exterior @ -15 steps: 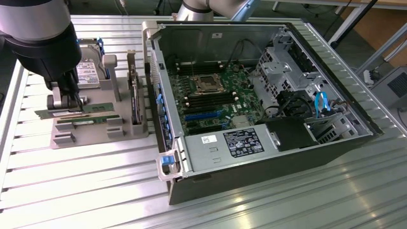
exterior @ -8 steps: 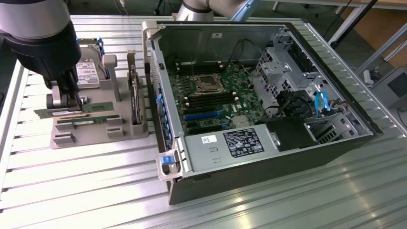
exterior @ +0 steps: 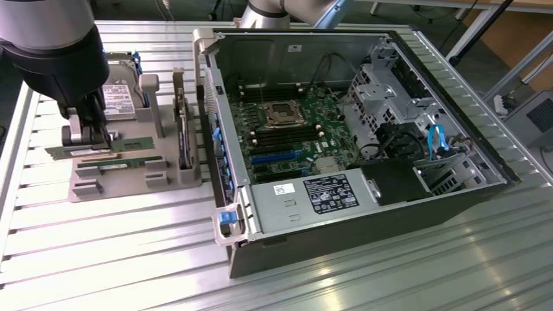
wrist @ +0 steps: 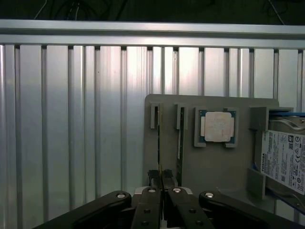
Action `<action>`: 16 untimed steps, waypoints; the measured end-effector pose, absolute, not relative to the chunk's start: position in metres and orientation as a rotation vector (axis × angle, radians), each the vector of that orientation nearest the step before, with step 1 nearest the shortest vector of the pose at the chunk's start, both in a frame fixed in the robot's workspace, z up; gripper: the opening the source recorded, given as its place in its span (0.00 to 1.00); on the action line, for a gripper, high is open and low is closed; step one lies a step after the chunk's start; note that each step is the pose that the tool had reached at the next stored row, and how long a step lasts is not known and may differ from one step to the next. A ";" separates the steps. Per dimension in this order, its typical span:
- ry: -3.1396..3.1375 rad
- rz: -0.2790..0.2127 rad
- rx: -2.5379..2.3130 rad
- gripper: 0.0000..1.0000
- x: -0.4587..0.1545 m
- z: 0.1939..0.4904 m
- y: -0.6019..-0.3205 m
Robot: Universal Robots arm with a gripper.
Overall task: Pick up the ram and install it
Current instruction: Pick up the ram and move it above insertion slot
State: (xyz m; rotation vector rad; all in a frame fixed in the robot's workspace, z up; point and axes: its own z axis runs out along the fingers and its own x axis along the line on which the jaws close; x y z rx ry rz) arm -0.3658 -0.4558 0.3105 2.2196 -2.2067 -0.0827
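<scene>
At 9 o'clock in the exterior view, the arm's dark gripper (exterior: 90, 144) (wrist: 160, 177) stands over a flat grey plastic holder tray (exterior: 125, 190). Its 2 fingers are clamped on the ram (exterior: 129, 143) (wrist: 160, 148), a long slim green circuit-board stick still at the tray. A 2nd green stick (exterior: 116, 166) lies at the ram's 5 o'clock. A silver labelled hard drive (exterior: 121, 98) sits at 12 o'clock. At 3 o'clock stands a dark expansion card (exterior: 181, 129), then the open black computer case (exterior: 346, 243).

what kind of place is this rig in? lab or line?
Looks like a robotics lab bench for PC assembly: an open computer case on a slotted aluminium table, a grey parts fixture beside it, the gripper at the ram.
</scene>
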 end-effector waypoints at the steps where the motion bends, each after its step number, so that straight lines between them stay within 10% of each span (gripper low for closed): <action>1: -2.207 -0.083 2.220 0.12 -0.366 0.311 -0.456; 16: -2.207 -0.083 2.220 0.12 -0.366 0.317 -0.456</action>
